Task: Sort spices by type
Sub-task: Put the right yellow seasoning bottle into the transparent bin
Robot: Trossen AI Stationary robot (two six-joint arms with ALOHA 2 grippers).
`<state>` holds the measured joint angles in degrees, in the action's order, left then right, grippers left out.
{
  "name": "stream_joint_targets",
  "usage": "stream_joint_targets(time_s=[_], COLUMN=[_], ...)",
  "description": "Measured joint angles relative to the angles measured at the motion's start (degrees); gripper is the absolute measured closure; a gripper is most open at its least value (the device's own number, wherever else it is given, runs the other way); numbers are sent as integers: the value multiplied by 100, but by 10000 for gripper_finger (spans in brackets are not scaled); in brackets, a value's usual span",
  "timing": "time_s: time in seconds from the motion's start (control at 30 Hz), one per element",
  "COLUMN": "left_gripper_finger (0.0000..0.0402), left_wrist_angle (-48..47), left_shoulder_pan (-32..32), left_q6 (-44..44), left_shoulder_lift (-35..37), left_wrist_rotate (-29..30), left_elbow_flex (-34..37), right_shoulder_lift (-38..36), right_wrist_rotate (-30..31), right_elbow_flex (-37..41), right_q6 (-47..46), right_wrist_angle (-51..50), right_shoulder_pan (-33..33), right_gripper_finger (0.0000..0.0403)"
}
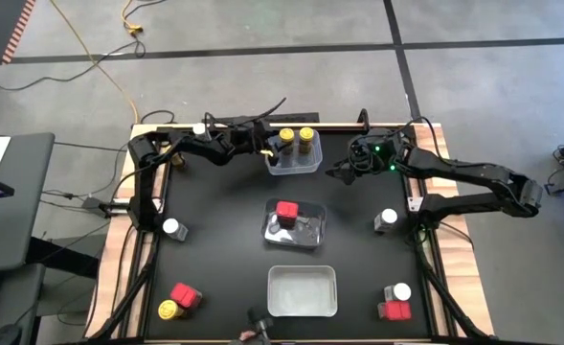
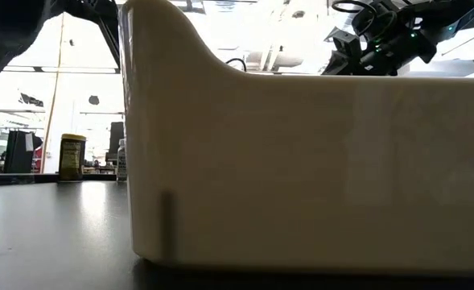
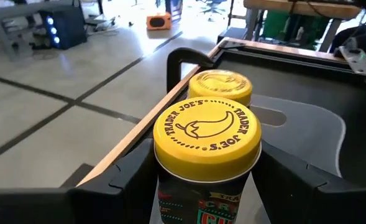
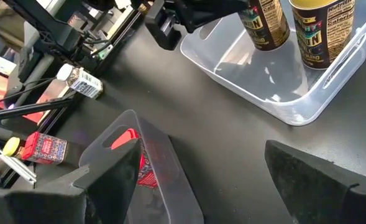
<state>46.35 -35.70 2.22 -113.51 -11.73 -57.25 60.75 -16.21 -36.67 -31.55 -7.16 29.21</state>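
Two yellow-capped amber jars stand in the clear far tub (image 1: 293, 163). My left gripper (image 1: 273, 147) reaches in from the table's left and is shut on the left jar (image 1: 285, 138); the other jar (image 1: 306, 135) stands just beside it. My right gripper (image 1: 341, 172) hangs open over bare table to the right of that tub, touching nothing. A red tin (image 1: 286, 212) sits in the middle tub (image 1: 295, 228). The near tub (image 1: 302, 289) holds nothing. My left gripper (image 3: 207, 186) has the yellow-capped jar pinched between its two fingers, on the amber body (image 3: 201, 202) just under the cap (image 3: 207, 132). The fingers (image 3: 133, 177) come in about level from the table's left. The jar stands upright in the far tub; its base is hidden.
White-capped jars stand at the left (image 1: 172, 229), the right (image 1: 388, 219) and the near right (image 1: 400, 291). Red tins (image 1: 185, 296) (image 1: 394, 310) and a yellow-capped jar (image 1: 169, 310) sit near the front corners. In the low view the near tub's wall (image 2: 301, 161) blocks most of the table.
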Motion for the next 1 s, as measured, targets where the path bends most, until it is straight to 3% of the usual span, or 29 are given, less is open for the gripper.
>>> stream_joint_targets(time_s=[0.73, 1.0], left_gripper_finger=[174, 130], left_wrist_angle=[-288, -273], left_shoulder_pan=[33, 33], left_q6=[30, 246], left_shoulder_lift=[2, 2], left_wrist_rotate=[7, 9], left_elbow_flex=[0, 0], right_shoulder_lift=[0, 0], right_wrist_rotate=[0, 0], right_elbow_flex=[0, 0], right_q6=[2, 0], right_wrist_angle=[0, 0], right_shoulder_pan=[2, 0], right_gripper_finger=[33, 33])
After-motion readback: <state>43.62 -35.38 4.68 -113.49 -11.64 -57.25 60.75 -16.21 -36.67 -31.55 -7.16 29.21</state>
